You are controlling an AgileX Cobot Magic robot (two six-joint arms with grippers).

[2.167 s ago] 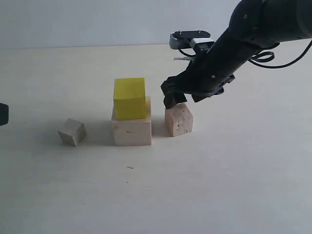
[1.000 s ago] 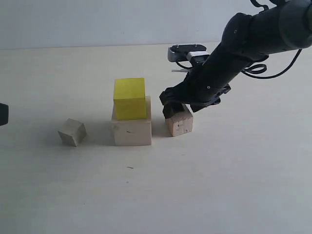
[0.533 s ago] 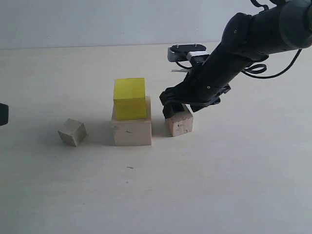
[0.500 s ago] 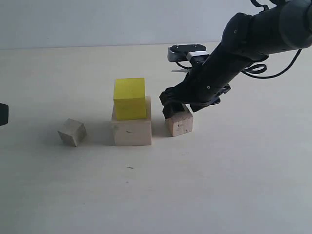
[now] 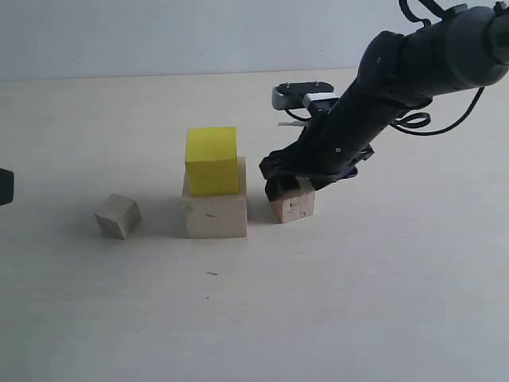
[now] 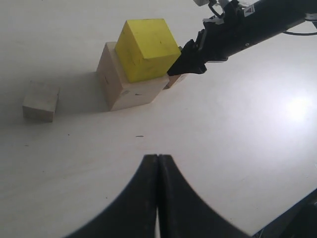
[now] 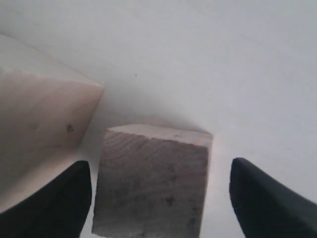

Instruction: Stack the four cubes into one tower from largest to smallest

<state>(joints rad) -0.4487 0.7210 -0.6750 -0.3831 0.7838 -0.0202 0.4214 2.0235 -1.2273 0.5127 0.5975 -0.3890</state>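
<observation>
1. Four cubes show in the exterior view, one of each kind. A large pale wood cube [image 5: 215,213] rests on the pale tabletop [image 5: 358,310], with a mid-size bright yellow cube [image 5: 211,161] on top of it. A smaller speckled tan wood cube [image 5: 296,207] stands just beside the pale one, and a smallest greyish-white cube [image 5: 118,216] lies apart on the other side. Your tower is two cubes high.
2. In the same view you have one black right arm [image 5: 390,79] slanting down from the upper right, with cable loops [image 5: 421,119] hanging off it. Its right gripper [image 5: 286,185] sits low over the tan cube and hides the cube's top. The two-cube stack stands close beside the gripper.
3. In the left wrist view you can count all four cubes again, but the yellow cube and the right arm cover the tan cube down to a sliver. Your left gripper [image 6: 158,158] has its two fingers pressed together with nothing between them, over bare table and well apart from every cube.
4. In the right wrist view you see two cubes. The tan cube lies between the two dark fingers [image 7: 64,198]. One finger is almost at the cube's side and the other stands clear of it, so the grip is released, not clamped. A corner of the pale wood cube sits just beside the tan cube, with a narrow gap.
</observation>
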